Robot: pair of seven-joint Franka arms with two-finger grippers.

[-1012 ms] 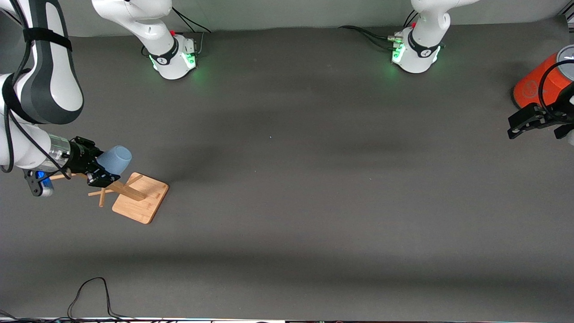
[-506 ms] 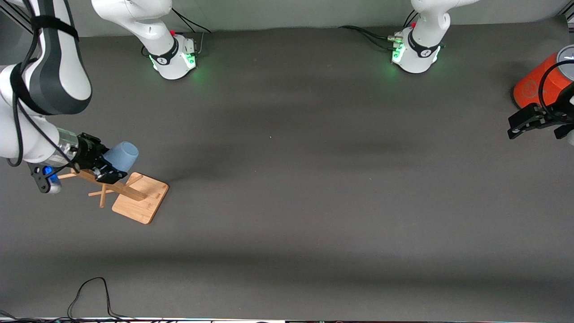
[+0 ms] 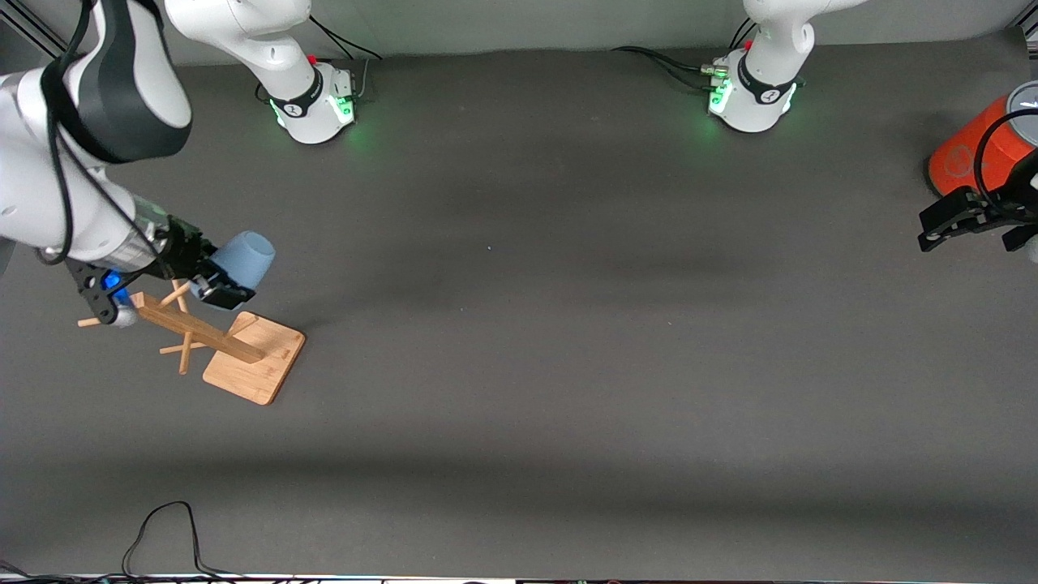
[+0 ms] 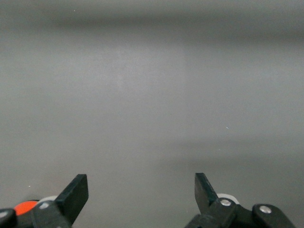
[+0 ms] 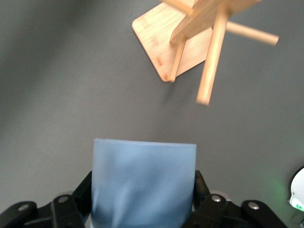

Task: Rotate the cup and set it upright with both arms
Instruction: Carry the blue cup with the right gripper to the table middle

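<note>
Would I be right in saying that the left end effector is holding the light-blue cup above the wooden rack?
Not quite: the right end effector holds the cup above the wooden rack, as the front view shows. The left end effector waits open beside the orange cylinder.

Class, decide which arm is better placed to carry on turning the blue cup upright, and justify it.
Right. Its hand is shut on the cup, above the wooden rack. The left hand waits open beside the orange cylinder.

High front camera faces both bases; wrist cameras look past their claws.
</note>
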